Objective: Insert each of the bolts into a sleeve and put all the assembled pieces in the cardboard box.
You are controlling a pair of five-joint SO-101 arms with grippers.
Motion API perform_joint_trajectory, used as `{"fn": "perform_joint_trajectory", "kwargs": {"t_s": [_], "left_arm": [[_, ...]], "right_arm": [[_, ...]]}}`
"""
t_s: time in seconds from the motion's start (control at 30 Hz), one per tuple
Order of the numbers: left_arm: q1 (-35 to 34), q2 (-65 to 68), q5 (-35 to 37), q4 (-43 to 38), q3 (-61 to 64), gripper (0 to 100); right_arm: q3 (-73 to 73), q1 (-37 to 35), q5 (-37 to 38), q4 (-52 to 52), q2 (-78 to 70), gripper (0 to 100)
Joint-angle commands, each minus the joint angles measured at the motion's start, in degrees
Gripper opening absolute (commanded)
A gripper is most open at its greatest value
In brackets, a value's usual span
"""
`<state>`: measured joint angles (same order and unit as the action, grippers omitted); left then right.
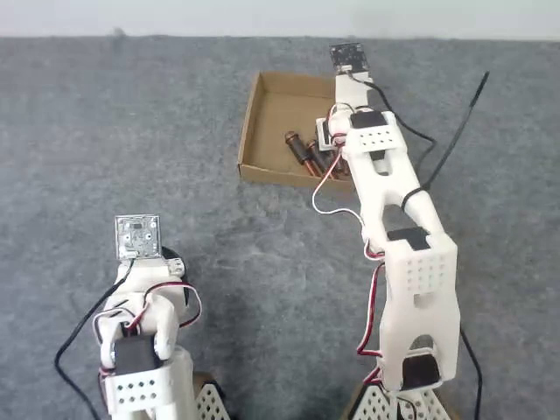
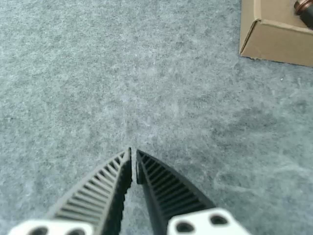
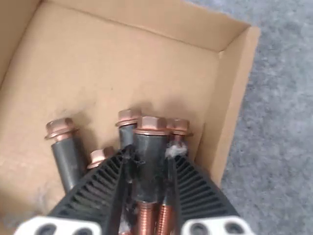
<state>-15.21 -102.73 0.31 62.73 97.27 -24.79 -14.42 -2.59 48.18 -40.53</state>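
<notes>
**Right gripper clamping a sleeved bolt inside the cardboard box**

Well apart from the cardboard box (image 1: pixel 254 105), off beyond its left front corner, the left arm (image 1: pixel 140 324) is sitting folded over the grey carpet (image 1: pixel 87 131). The left gripper (image 2: pixel 133 152) is pointing at bare carpet. Its jaws are drawn together to a thin slit and are holding nothing, and a corner of the box is showing far beyond its tips.

Inside the box, several assembled pieces (image 3: pixel 66 152) are lying on the floor, bunched toward its right side. They are dark sleeves with copper heads showing.

The right arm (image 1: pixel 411 254) is stretching in over the box's right front corner. The right gripper (image 3: pixel 149 154) is hanging low inside the box over those pieces, near the right wall. Its jaws are closing narrowly on a sleeved bolt (image 3: pixel 149 132). The dark sleeve is sitting between the fingers and the copper head is sticking out past the tips.
</notes>
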Motion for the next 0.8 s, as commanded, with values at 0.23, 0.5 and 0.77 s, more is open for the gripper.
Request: {"fn": "perform_joint_trajectory", "kwargs": {"t_s": [0.23, 0.5, 0.77], "left_arm": [[-0.44, 0.44, -0.53, 0.0, -0.66, 1], [-0.44, 0.44, -0.53, 0.0, -0.66, 1], [-0.44, 0.44, -0.53, 0.0, -0.66, 1]], "right_arm": [[-4.84, 1.01, 0.97, 5.67, 2.95, 0.1], [-4.84, -0.84, 0.97, 20.53, 10.86, 0.6], [-4.75, -0.66, 1.32, 41.19, 19.91, 0.6]]}}
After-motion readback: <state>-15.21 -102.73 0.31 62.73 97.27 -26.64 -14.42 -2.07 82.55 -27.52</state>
